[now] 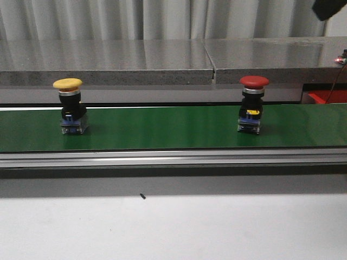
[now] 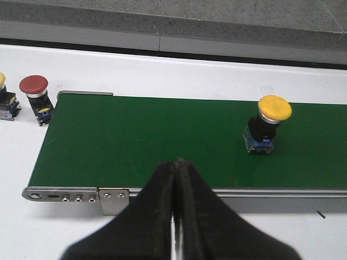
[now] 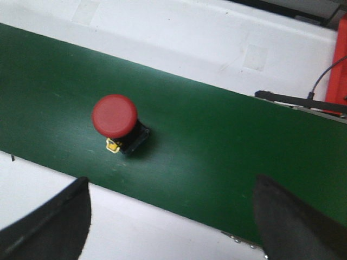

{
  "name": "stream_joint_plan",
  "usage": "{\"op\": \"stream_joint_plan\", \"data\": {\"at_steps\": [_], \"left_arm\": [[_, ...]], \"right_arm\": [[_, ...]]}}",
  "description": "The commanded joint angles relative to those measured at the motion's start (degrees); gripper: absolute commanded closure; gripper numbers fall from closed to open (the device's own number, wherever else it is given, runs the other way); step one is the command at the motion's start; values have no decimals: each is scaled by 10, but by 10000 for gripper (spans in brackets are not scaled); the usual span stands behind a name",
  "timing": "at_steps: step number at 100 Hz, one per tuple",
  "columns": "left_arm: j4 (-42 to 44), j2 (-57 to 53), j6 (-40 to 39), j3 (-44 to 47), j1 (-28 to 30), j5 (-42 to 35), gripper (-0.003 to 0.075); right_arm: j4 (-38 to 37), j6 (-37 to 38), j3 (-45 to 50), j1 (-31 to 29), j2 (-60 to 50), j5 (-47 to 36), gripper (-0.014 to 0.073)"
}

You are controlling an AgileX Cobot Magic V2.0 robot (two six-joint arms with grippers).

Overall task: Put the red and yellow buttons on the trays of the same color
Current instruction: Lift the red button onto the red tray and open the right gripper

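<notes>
A yellow button (image 1: 68, 105) (image 2: 267, 124) stands upright on the left part of the green belt (image 1: 162, 127). A red button (image 1: 252, 105) (image 3: 115, 122) stands on the belt's right part. In its wrist view my left gripper (image 2: 176, 162) is shut and empty, over the belt's near rail, well short of the yellow button. My right gripper (image 3: 171, 181) hangs open above the belt's edge, with the red button just beyond its fingers (image 3: 54, 225). A corner of the red tray (image 1: 327, 96) (image 3: 341, 59) shows at the right. The yellow tray is out of view.
Beyond the belt's end, a second red button (image 2: 37, 92) and part of another yellow one (image 2: 4, 100) stand on the white table (image 2: 162, 70). A grey ledge (image 1: 162, 62) runs behind the belt. A dark arm part (image 1: 328, 8) is at the top right.
</notes>
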Motion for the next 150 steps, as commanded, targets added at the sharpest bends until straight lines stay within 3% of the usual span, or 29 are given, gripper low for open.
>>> {"op": "stream_joint_plan", "data": {"at_steps": [1,18,34,71,94,106,123,130,150], "left_arm": [[-15,2,0,-15,-5,-34,741],[-15,2,0,-15,-5,-34,741],[-15,2,0,-15,-5,-34,741],[-15,2,0,-15,-5,-34,741],[-15,2,0,-15,-5,-34,741],[-15,2,0,-15,-5,-34,741],[-15,2,0,-15,-5,-34,741],[-15,2,0,-15,-5,-34,741],[-15,2,0,-15,-5,-34,741]], "right_arm": [[13,-6,-51,3,28,2,-58],[47,-2,-94,3,85,57,-57],[46,49,-113,9,120,69,-57],[-20,138,-151,7,187,75,-53],[-26,140,-152,-10,226,73,-45],[-28,140,-152,-22,239,75,67],[-33,140,-152,-42,249,65,365],[-34,140,-153,-48,247,61,445],[-35,80,-172,-73,221,65,471]]}}
